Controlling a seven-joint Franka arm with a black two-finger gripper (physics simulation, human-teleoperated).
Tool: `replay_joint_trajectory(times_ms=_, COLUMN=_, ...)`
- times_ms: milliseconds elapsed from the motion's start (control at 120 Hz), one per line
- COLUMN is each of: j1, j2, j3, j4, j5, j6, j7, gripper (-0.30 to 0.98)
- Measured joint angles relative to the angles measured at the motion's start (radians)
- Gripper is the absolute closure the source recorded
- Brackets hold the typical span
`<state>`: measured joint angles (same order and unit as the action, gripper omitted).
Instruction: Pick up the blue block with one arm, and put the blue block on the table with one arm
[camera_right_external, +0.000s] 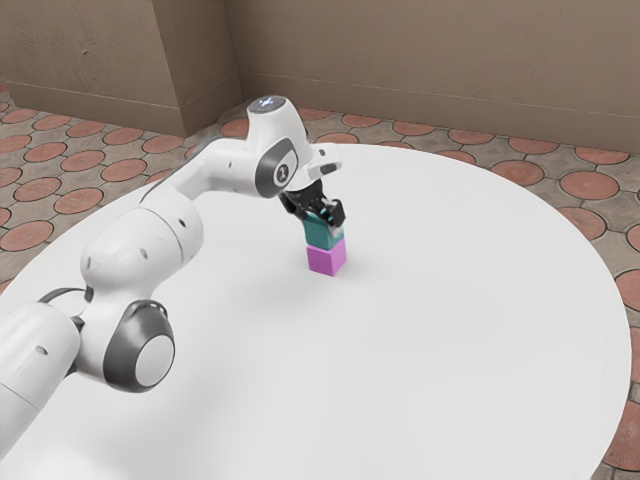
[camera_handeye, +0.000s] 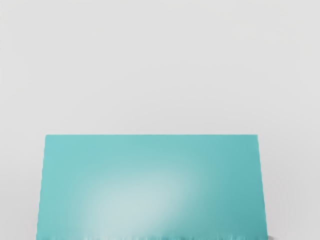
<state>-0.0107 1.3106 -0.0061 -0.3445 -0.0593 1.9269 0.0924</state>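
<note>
The black gripper (camera_right_external: 322, 212) is right at the top of the blue block, which looks teal (camera_right_external: 322, 234), and partly covers its upper part in the exterior view. Directly beneath is a magenta block (camera_right_external: 325, 259), standing on the white table (camera_right_external: 430, 330). The two blocks form an upright stack with their sides roughly in line. In the wrist view, the blue block (camera_handeye: 152, 185) lies large and close under my hand, its flat top facing the camera. Whether the gripper holds the block cannot be made out.
The round white table top (camera_handeye: 160, 65) spreads out on all sides of the stack. Its curved edge (camera_right_external: 560, 215) lies toward the exterior view's right. Beyond it are a tiled floor (camera_right_external: 590, 185) and a brown wall (camera_right_external: 420, 60).
</note>
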Motion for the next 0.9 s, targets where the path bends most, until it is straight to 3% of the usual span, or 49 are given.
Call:
replay_joint_trajectory(times_ms=108, j1=0.000, j2=-0.001, j3=0.000, j4=-0.001, j5=0.001, j6=0.000, j7=-0.005, gripper=0.29)
replay_joint_trajectory(times_ms=275, j1=0.000, j2=-0.007, j3=0.000, j4=-0.001, j5=0.007, j6=0.001, j7=-0.014, gripper=0.34)
replay_joint_trajectory(times_ms=517, j1=-0.009, j2=-0.033, j3=0.006, j4=0.000, j5=0.014, j6=-0.004, j7=-0.028, gripper=0.37)
replay_joint_trajectory(times_ms=725, j1=-0.123, j2=-0.034, j3=-0.005, j4=0.002, j5=0.017, j6=0.001, j7=-0.045, gripper=0.37)
replay_joint_trajectory(times_ms=900, j1=-0.149, j2=0.007, j3=-0.024, j4=-0.001, j5=0.017, j6=0.020, j7=-0.064, gripper=0.36)
